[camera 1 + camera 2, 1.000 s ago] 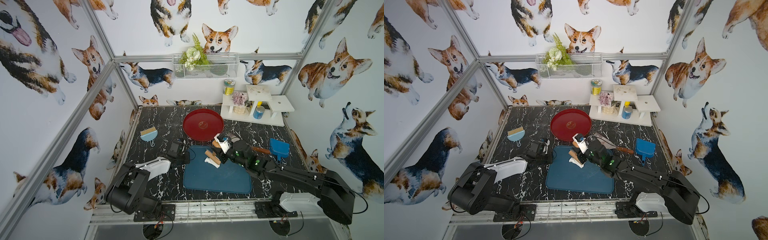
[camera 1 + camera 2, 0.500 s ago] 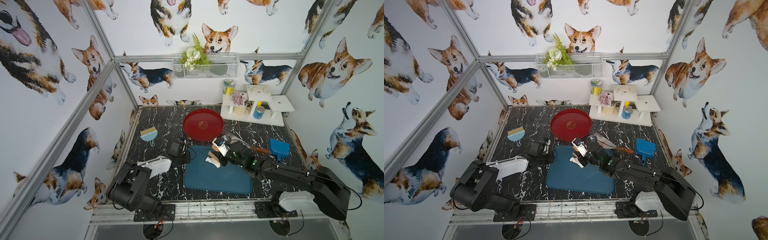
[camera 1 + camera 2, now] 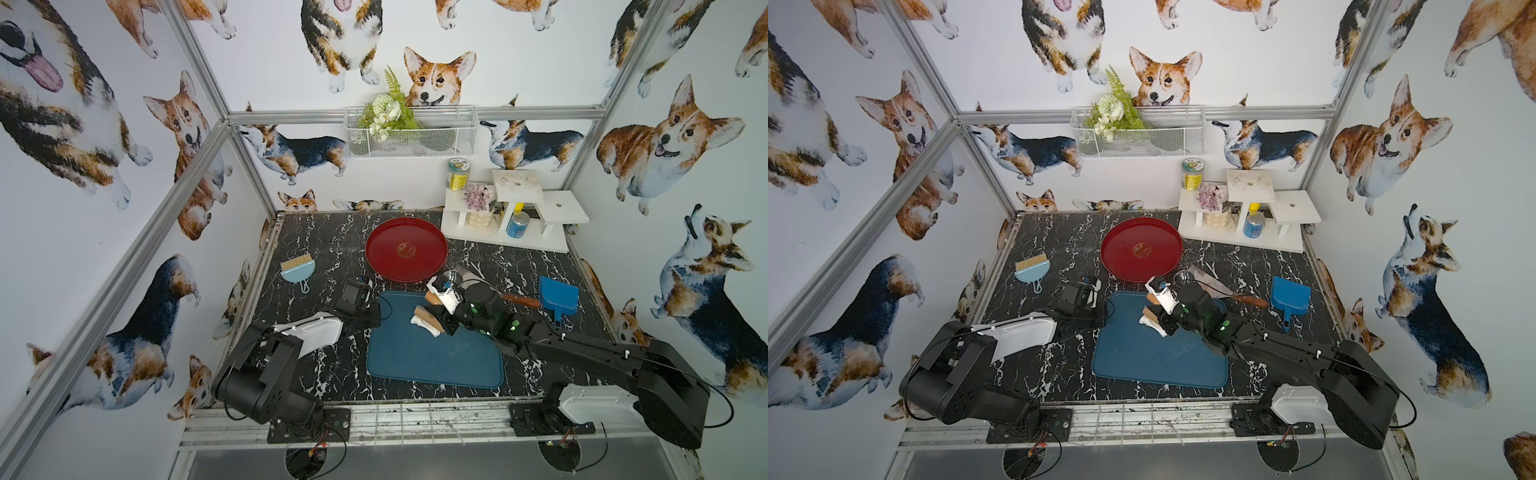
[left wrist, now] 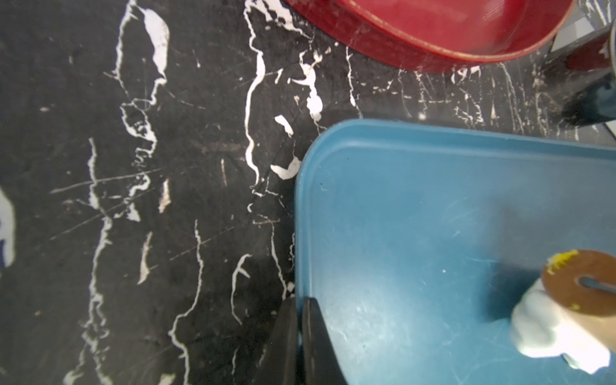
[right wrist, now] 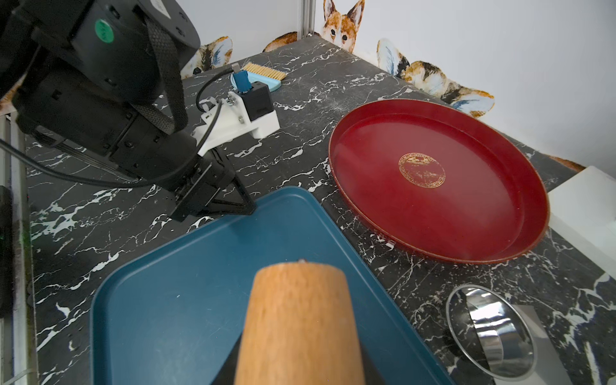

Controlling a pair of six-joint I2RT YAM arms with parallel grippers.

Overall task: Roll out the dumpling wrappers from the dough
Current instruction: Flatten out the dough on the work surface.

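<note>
The dough point(image 3: 424, 330) point(image 3: 1149, 323) point(image 4: 550, 330) is a small white lump on the blue tray point(image 3: 436, 365) point(image 3: 1154, 361) point(image 4: 416, 200) point(image 5: 173, 300), near its far edge. A wooden rolling pin point(image 3: 428, 316) point(image 3: 1152, 312) point(image 4: 580, 286) point(image 5: 300, 320) lies on top of the dough, and my right gripper point(image 3: 446, 323) point(image 3: 1169, 322) point(image 5: 300, 370) is shut on the pin. My left gripper point(image 3: 376, 313) point(image 3: 1102, 312) point(image 4: 300, 333) is shut, its tips at the tray's left rim. No dumpling wrappers are in view.
A red plate point(image 3: 405, 249) point(image 5: 433, 180) sits just behind the tray. Right of it are a metal ring cutter point(image 3: 453, 277) point(image 5: 490, 330), a wooden-handled scraper point(image 3: 519, 299) and a blue dustpan point(image 3: 558, 296). A small brush point(image 3: 297, 268) lies far left, a white shelf point(image 3: 507, 220) at the back right.
My right arm has shifted a little with the rolling pin over the dough. The left arm has stayed at the tray's rim.
</note>
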